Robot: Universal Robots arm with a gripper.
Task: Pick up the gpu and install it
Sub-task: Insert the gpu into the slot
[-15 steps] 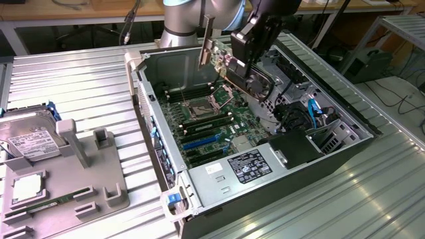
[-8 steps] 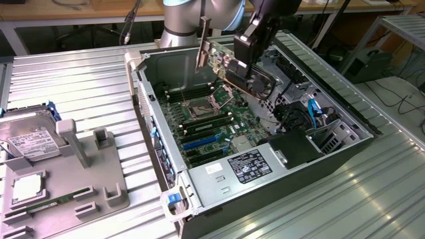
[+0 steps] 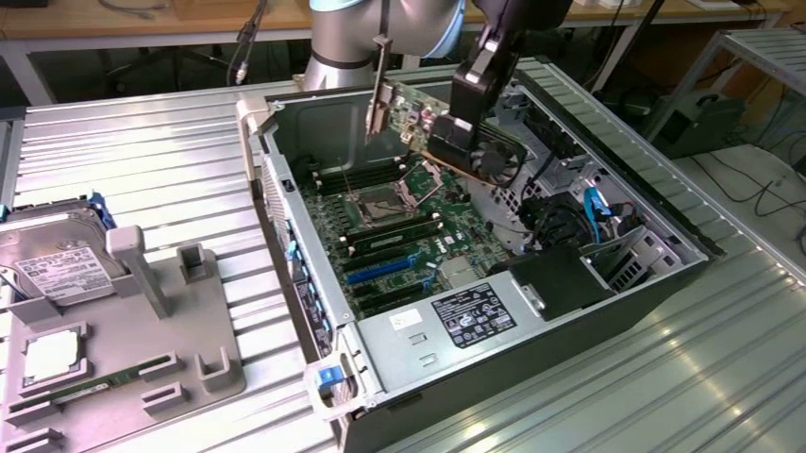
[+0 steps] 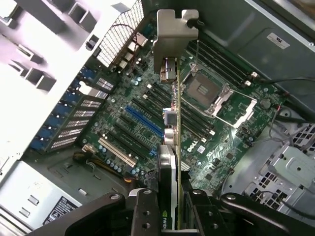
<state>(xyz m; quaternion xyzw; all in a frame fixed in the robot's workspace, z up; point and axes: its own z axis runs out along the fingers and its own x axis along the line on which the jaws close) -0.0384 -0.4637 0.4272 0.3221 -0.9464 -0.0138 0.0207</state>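
the ribbed metal desk [image 3: 151, 160] is carrying an open computer case [image 3: 492, 401], a grey parts tray [image 3: 126, 330] lying just beside it.

Arm [image 3: 346, 33]: grey joint housing at the top of the exterior view. A black wrist link runs down from it, slanting toward that view's left, to the gripper [image 3: 458, 125]. The gripper points almost straight down.

Wrist view: two black fingers [image 4: 142, 211], one on each side of the gpu [image 4: 169, 167], clamped against its faces. Jaws are partly closed, the gap taken up by the card's thickness. The card sits edge-on between the fingers and runs straight out ahead of the fingertips, with its silver bracket end farthest from them. The grip is on the cooler end of the card, fingers roughly symmetric about it.
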